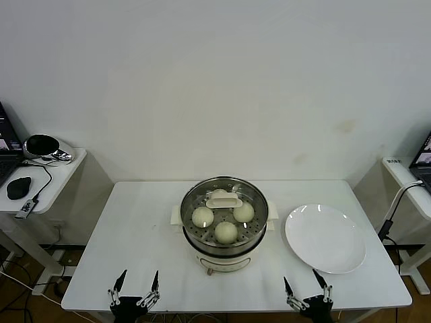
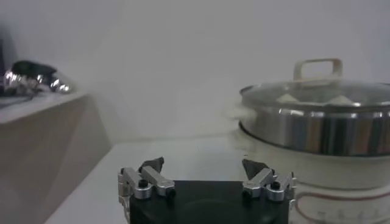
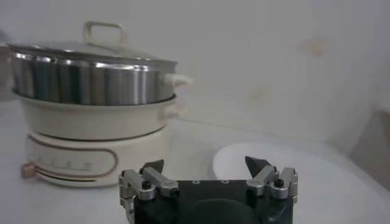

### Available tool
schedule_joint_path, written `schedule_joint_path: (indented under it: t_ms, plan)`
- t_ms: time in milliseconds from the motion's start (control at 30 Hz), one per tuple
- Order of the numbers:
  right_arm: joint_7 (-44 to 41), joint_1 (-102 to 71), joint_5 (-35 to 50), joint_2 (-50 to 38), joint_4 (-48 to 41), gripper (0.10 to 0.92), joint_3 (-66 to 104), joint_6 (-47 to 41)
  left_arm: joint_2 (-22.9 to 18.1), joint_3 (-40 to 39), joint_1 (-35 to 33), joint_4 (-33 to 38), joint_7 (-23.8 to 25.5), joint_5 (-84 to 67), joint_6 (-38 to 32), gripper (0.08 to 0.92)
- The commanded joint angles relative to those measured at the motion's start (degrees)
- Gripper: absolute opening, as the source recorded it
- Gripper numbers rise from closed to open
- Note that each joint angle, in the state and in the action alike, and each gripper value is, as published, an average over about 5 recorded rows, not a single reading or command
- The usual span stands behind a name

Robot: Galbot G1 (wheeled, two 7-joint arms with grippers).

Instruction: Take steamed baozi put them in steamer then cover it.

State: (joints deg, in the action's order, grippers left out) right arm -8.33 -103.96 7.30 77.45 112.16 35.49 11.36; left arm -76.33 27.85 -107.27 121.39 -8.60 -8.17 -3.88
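Note:
The steamer stands at the middle of the white table, with the clear glass cover on top and its cream handle at the centre. Three baozi show through the glass; a fourth is partly hidden behind the handle. The steamer also shows in the left wrist view and in the right wrist view. My left gripper is open and empty at the table's front edge, left of the steamer. My right gripper is open and empty at the front edge, right of it.
An empty white plate lies to the right of the steamer and shows in the right wrist view. A side table at the left holds a mouse, cables and a shiny object. Another side table stands at the far right.

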Motion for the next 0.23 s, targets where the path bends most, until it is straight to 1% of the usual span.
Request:
schedule_joint_path:
  t_ms: [33, 233]
  plan:
    - [-0.1, -0.8, 0.9, -0.3, 1.2, 0.823, -2.3, -0.9, -0.3, 1.2, -1.7, -1.5, 0.5, -2.0, -1.3, 0.823]
    - [-0.1, -0.7, 0.6, -0.2, 0.7, 0.823, -2.6, -0.6, -0.3, 1.3, -1.7, -1.7, 0.7, -1.5, -1.0, 0.823]
